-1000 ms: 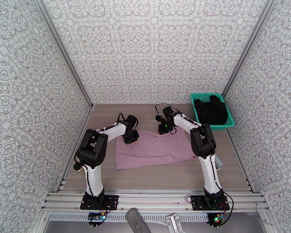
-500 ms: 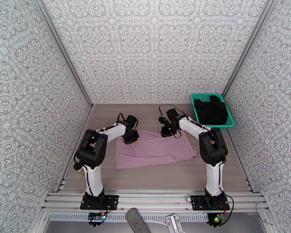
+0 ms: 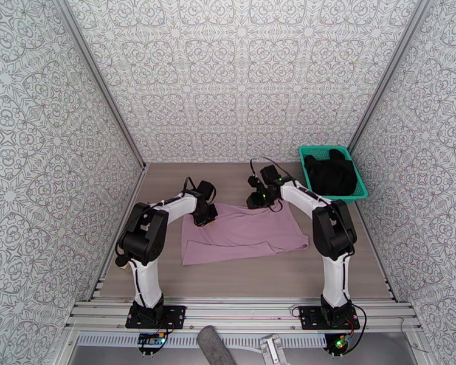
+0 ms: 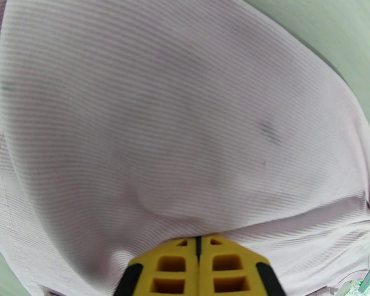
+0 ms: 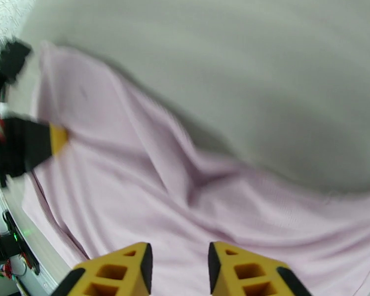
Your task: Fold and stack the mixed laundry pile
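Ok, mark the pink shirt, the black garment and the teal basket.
pink shirt point(image 3: 246, 235): top external view, middle of the spread cloth.
black garment point(image 3: 331, 174): top external view, its bunched middle inside the basket.
teal basket point(image 3: 343, 200): top external view, its near wall.

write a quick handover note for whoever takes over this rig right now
Left gripper: jaws shut on the pink shirt at its far left corner.
Right gripper: jaws open, just above the shirt near its far edge, holding nothing.
Shirt: spread on the table between the arms, somewhat wrinkled.
Black garment: bunched in the teal basket at the far right.
Done: shirt laid out.
Left: fold the shirt, take the black garment out, fold it, stack the two.
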Controlling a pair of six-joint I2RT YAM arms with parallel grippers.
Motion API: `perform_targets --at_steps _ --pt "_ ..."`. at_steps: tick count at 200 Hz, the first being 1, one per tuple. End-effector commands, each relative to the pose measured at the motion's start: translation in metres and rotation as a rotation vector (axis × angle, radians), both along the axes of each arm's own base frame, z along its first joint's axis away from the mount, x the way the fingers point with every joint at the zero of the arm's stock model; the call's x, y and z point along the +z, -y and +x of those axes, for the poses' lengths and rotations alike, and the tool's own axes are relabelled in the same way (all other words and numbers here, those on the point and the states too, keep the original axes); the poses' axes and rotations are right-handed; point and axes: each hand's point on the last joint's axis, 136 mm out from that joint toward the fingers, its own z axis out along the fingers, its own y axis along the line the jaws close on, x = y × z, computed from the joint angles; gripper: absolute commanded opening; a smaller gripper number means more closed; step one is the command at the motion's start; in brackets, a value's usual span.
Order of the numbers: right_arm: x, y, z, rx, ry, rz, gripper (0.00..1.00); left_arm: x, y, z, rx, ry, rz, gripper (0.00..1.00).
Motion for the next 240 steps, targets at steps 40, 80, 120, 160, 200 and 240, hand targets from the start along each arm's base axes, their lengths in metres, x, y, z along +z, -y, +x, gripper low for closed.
perform_targets --at_steps 40,80,120,160,200,240 --pt "-0.048 -0.004 0.003 0.02 -0.095 -0.073 0.42 -0.035 -0.03 -0.028 0.013 -0.119 0.109 0.0" --pt "-0.074 -0.004 0.003 0.026 -0.127 -0.118 0.39 -0.033 -0.031 -0.028 0.012 -0.119 0.111 0.0" --pt "-0.087 -0.003 0.002 0.028 -0.138 -0.15 0.2 -0.033 -0.033 -0.03 0.014 -0.124 0.116 0.0" --pt "-0.082 0.001 0.015 -0.005 -0.086 -0.173 0.0 -0.034 -0.033 -0.031 0.014 -0.124 0.118 0.0" --pt "-0.065 -0.002 0.046 -0.11 0.028 -0.144 0.0 -0.038 -0.034 -0.034 0.015 -0.131 0.118 0.0" --pt "-0.052 -0.01 0.073 -0.209 0.099 -0.076 0.0 -0.041 -0.036 -0.038 0.015 -0.14 0.123 0.0"
